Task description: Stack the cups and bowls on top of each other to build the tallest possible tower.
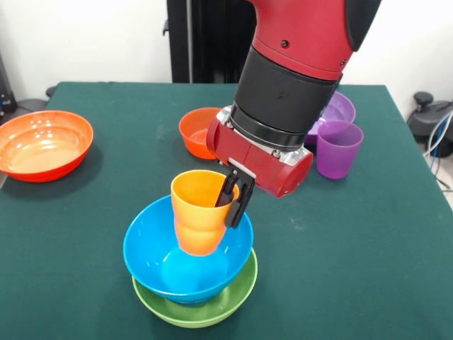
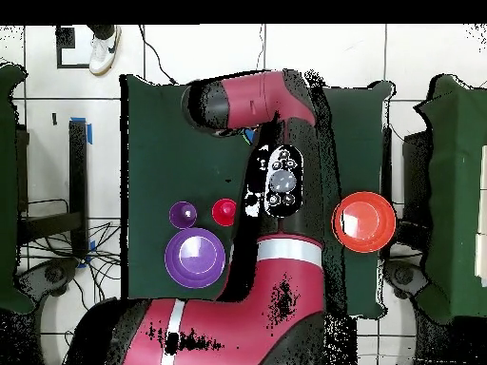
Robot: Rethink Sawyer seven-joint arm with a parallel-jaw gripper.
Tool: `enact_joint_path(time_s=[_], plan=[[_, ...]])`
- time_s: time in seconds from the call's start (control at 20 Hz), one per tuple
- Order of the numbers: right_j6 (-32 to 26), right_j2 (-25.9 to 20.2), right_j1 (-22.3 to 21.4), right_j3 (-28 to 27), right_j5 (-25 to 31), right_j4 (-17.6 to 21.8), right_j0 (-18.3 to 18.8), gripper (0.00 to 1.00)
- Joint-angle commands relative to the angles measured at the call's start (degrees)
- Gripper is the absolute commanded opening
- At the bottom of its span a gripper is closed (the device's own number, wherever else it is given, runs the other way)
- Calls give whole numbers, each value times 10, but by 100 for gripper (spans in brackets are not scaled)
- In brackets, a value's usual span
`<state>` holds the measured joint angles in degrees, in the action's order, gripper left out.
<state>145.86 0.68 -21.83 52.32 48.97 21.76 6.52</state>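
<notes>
- The gripper (image 1: pixel 234 198) is clenched on the rim of the orange cup (image 1: pixel 197 212), 1 finger inside and 1 outside.
- The cup hangs upright, its base down inside the light blue bowl (image 1: pixel 145 248).
- That bowl sits nested in the lime green bowl (image 1: pixel 233 297) near the table's (image 1: pixel 354 234) front edge.
- The wide orange-red bowl (image 1: pixel 42 145) lies far off to one side.
- A small orange bowl (image 1: pixel 195 131), a purple cup (image 1: pixel 338 149) and a purple bowl (image 1: pixel 341 108) stand behind the arm (image 1: pixel 297 78).
- From overhead, the red cup (image 2: pixel 224 212) stands just beside the purple cup.
</notes>
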Motion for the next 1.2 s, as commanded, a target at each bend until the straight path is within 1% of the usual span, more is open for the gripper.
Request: enact_joint_path(time_s=[0.05, 0.35, 0.75, 1.2], plan=[[35, -14, 15, 60, -53, 0, -18, 0], [33, -8, 19, 66, -69, -6, -20, 0], [36, 4, 30, 60, -79, -9, -25, 0], [30, 9, 27, 66, -85, -13, -29, 0]])
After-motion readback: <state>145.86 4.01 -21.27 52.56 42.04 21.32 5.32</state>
